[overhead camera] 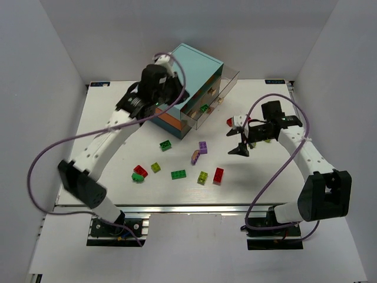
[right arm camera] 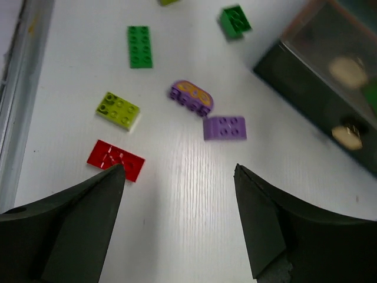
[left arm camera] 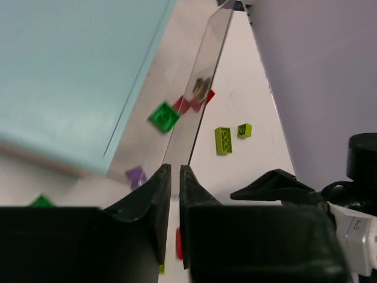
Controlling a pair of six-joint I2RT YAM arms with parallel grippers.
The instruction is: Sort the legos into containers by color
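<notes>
The chest (overhead camera: 191,65) is standing at the back of the table (overhead camera: 177,194), light teal on top with orange bands below. One clear drawer is sticking out of it toward my right side. The open drawer (overhead camera: 199,121) is holding a green brick (overhead camera: 204,108). In my left wrist view, a green brick (left arm camera: 164,116) and red bricks (left arm camera: 206,97) are showing through a clear drawer wall (left arm camera: 203,65), all blurred.

The other bricks are lying scattered over the front middle of the table, mostly apart from one another. Among them are a green one (overhead camera: 178,174), a red one (overhead camera: 218,175), a purple one (overhead camera: 202,147) and a yellow-green one (overhead camera: 155,167). A strip of bare white table is running between them and the drawer, and they are sitting well in from the left and right edges.

My left gripper (left arm camera: 175,177) is hanging at the chest with its fingers closed to a thin slit. The clear wall's edge is running down into that slit, and I cannot tell whether it is pinched. My right gripper (right arm camera: 177,177) is hovering over the table near the drawer, fingers spread wide and holding nothing. Below it, a red brick (right arm camera: 115,160) and a purple brick (right arm camera: 224,127) are lying flat, and the chest's dark corner (right arm camera: 306,76) is just beside it.
</notes>
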